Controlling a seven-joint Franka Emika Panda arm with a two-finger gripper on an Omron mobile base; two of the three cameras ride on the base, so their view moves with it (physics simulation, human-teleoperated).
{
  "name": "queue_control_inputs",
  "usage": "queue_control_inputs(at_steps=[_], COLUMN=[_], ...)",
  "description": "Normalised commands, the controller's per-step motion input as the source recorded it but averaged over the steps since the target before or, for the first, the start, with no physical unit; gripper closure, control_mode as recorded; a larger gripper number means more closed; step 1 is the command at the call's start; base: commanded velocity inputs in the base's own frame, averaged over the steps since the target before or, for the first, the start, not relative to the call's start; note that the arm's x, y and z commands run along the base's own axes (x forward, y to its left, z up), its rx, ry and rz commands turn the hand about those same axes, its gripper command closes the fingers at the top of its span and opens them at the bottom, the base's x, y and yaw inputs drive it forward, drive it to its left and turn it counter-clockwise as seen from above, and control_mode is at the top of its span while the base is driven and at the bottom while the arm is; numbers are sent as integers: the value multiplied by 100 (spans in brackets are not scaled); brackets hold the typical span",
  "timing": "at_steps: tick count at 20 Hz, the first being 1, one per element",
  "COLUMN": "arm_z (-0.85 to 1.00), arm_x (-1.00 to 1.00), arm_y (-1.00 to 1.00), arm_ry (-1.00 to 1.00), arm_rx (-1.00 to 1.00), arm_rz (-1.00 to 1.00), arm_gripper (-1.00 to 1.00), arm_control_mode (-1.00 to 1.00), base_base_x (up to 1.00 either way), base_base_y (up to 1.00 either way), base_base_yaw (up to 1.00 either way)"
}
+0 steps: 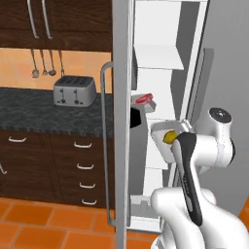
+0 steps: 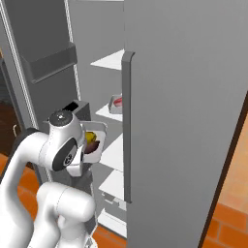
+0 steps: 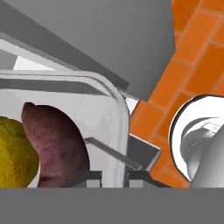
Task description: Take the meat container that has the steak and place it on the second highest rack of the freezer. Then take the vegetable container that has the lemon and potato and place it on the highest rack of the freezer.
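Note:
My gripper (image 3: pixel 114 176) is shut on the rim of the vegetable container (image 3: pixel 109 94), a translucent-white tray with the yellow lemon (image 3: pixel 13 151) and the dark potato (image 3: pixel 57 144) inside. The arm holds this tray (image 1: pixel 165 132) (image 2: pixel 94 141) in front of the open freezer (image 1: pixel 151 29), below the level of the meat container. The meat container (image 2: pixel 116 103) with the red steak (image 1: pixel 144 98) rests on the shelf just under the top shelf (image 2: pixel 111 60). The arm hides part of the held tray in both base views.
The freezer's grey doors (image 1: pixel 121 97) (image 2: pixel 184 97) stand open on both sides of the arm. A toaster (image 1: pixel 74 91) sits on the dark counter (image 1: pixel 29 109) to the left, over wooden drawers. Orange tiles cover the floor (image 1: pixel 48 219).

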Motion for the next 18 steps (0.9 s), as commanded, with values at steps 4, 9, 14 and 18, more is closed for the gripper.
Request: queue_control_inputs(at_steps=[4,9,14,18], arm_z=[0,20,91,100], arm_x=[10,27,2,0], arm_y=[0,0,0,3], arm_ry=[-1,-15,-3,1], arm_rx=[0,0,3,3], arm_rz=[4,0,-5,-15], arm_gripper=[100,100,100,100], arm_control_mode=[-100,-100,-100,-100], base_base_x=[5,0,0,0], base_base_y=[6,0,0,0], base_base_yaw=[6,0,0,0])
